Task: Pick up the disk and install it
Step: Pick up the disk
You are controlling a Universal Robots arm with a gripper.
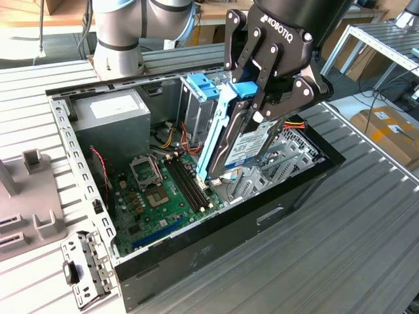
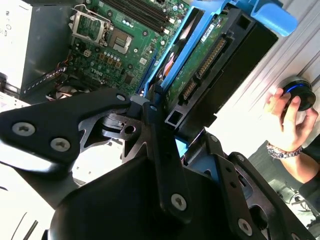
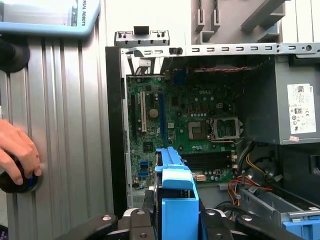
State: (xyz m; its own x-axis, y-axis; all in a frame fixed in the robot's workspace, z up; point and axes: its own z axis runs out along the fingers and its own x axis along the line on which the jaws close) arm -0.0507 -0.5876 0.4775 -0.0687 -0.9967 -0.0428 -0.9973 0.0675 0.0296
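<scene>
Jaws: pinching the disk (image 1: 251,147) by its blue carrier
Disk: tilted over the motherboard (image 1: 157,190) of the open computer case (image 1: 216,248)
Hand (image 3: 17,150): on a round knob (image 2: 300,90)

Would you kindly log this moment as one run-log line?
tool: shut on disk | disk: on edge, tilted, over open computer case | install: not yet done
</scene>
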